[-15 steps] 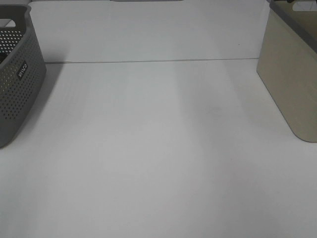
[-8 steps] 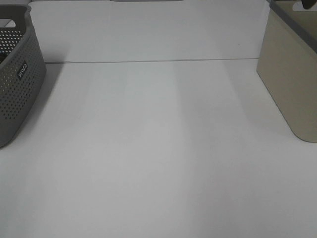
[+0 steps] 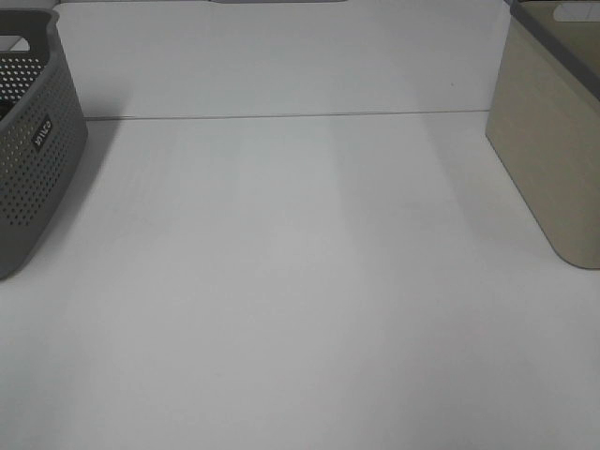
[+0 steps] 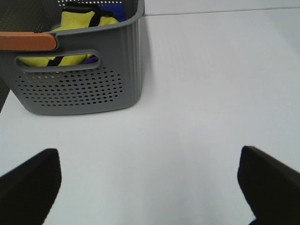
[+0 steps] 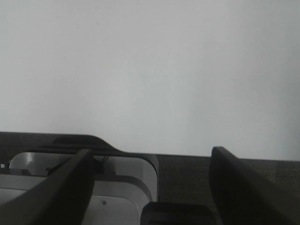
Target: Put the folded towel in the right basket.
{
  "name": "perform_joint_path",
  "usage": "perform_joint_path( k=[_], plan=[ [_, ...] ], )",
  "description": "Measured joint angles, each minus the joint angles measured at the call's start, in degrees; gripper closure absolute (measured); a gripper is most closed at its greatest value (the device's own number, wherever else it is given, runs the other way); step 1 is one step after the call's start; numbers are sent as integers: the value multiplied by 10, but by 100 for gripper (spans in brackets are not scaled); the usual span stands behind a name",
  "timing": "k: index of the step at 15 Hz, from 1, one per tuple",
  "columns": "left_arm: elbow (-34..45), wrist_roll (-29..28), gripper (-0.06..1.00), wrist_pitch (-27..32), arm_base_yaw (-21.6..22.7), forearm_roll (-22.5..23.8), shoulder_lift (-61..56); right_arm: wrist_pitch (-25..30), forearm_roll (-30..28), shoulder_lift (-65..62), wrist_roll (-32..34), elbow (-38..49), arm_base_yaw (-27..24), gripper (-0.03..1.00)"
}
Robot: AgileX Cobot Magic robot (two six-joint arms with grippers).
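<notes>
No folded towel shows in any view. The right basket [image 3: 553, 141] is beige with a grey rim and stands at the table's right edge; its inside is hidden. Neither gripper shows in the exterior high view. My left gripper [image 4: 147, 161] is open and empty above the white table, facing the grey perforated left basket [image 4: 79, 84]. My right gripper [image 5: 151, 152] is open and empty, facing a plain white surface.
The grey basket [image 3: 28, 150] stands at the table's left edge. It holds a yellow and black fabric thing [image 4: 79, 21] and something blue. A dark ledge and a white-grey device [image 5: 79, 187] lie below the right gripper.
A small dark tip that showed over the beige basket's top rim at the far right has gone out of view. Nothing else has moved.
</notes>
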Motion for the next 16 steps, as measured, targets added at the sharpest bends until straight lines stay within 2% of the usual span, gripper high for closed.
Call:
perform_joint_path(
  k=[2, 5, 9, 16],
  plan=[
    [0, 0, -3, 0, 0, 0, 0, 0, 0, -84, 0, 82, 0, 31],
    [0, 0, -3, 0, 0, 0, 0, 2, -11, -226, 0, 159, 0, 31],
    [0, 0, -3, 0, 0, 0, 0, -46, -27, -400, -15, 165, 0, 31],
    [0, 0, -3, 0, 0, 0, 0, -84, -36, -546, -41, 191, 0, 31]
  ],
)
